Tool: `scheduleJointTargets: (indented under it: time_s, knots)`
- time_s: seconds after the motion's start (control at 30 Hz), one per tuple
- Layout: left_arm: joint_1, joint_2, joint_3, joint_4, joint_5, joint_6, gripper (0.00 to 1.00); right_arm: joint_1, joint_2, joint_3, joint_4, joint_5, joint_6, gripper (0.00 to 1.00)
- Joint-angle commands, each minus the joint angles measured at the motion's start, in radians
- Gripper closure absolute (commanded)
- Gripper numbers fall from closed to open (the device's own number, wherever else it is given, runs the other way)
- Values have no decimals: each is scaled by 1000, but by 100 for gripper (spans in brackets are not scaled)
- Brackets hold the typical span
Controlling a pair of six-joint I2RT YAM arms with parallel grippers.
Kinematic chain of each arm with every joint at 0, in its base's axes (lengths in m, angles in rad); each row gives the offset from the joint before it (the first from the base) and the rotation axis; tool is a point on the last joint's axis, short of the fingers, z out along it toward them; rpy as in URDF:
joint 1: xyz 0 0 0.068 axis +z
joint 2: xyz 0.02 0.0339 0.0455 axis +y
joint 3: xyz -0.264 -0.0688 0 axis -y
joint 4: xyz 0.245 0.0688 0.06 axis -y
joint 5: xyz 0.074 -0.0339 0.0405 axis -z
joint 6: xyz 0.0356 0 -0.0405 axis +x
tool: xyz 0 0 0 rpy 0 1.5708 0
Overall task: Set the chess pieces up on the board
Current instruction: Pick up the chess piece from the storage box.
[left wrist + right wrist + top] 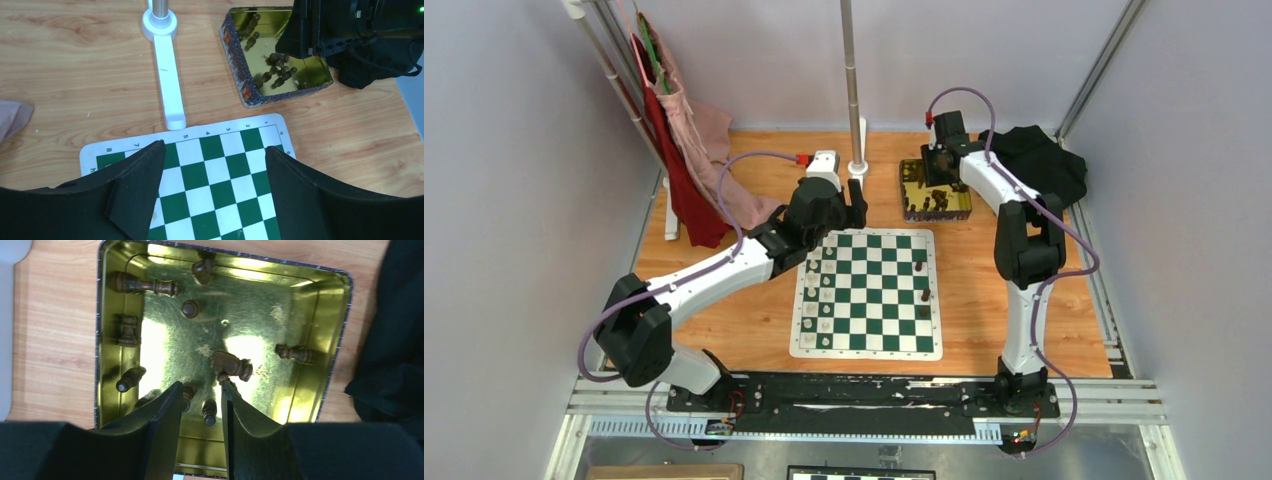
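Observation:
The green and white board [874, 290] lies mid-table and also shows in the left wrist view [210, 170]. Three dark brown chess pieces [924, 296] stand along its right side. Several more lie in the gold tin [911, 200], among them a long one [145, 286] and a knight [232, 364]. My right gripper [202, 385] hangs over the tin [330, 340], jaws narrowly apart, with a small dark piece [209, 411] lying between the fingers, untouched. My left gripper [215, 146] is open and empty above the board's far left corner [844, 215].
Cream-white pieces [812, 290] line the board's left side. A metal pole on a white base [856, 150] stands behind the board. A black cloth [1039, 160] lies right of the tin. Red and pink cloths [694, 170] hang at the far left.

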Motion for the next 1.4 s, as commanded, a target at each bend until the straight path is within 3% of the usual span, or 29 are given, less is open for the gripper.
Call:
scheduleJointTargets:
  time_s: [0.0, 0.53, 1.1, 1.23, 1.37]
  knots:
    - [14, 15, 38, 36, 29, -13, 22, -7, -6, -9, -28, -82, -16, 62]
    - [16, -1, -1, 48, 45, -24, 22, 13, 0, -73, -35, -104, -10, 62]
    - [29, -2, -20, 65, 61, -30, 22, 22, 58, -35, -60, -108, -18, 73]
    - [32, -11, -28, 68, 62, -32, 22, 25, 53, -33, -62, -99, -19, 89]
    - [35, -26, -36, 68, 62, -31, 22, 34, 24, -23, -62, -71, -32, 97]
